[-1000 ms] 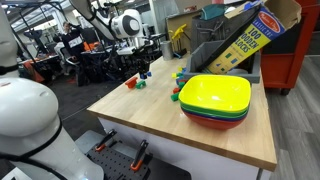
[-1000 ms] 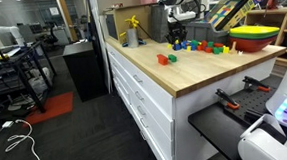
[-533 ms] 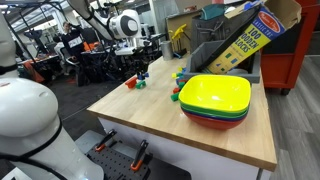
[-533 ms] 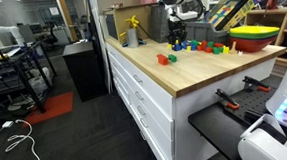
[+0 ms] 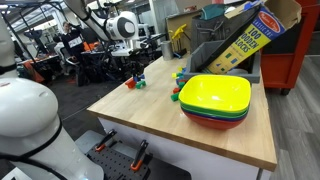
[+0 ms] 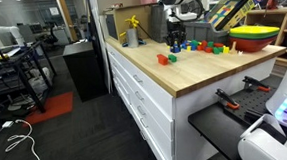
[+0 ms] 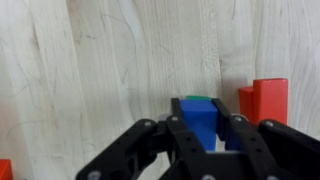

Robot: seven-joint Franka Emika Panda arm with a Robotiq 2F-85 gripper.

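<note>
In the wrist view my gripper (image 7: 207,112) is shut on a blue block (image 7: 200,128), which sits squarely between the two black fingers (image 7: 183,125). A green block (image 7: 197,97) peeks out just past the blue block's far end. A red block (image 7: 264,100) stands on the wooden table (image 7: 90,70) immediately to its right. In both exterior views the gripper (image 5: 138,66) (image 6: 176,34) hangs low over the back part of the table, among small coloured blocks (image 5: 141,82) (image 6: 198,47).
A stack of bowls, yellow on top (image 5: 215,95) (image 6: 257,32), sits on the table. Behind it leans a cardboard box of blocks (image 5: 245,38). A red block (image 6: 163,59) lies apart from the others. A grey cup with something yellow in it (image 6: 132,31) stands at the back.
The gripper has drifted very slightly sideways over the blocks. Its hold on the blue block looks the same.
</note>
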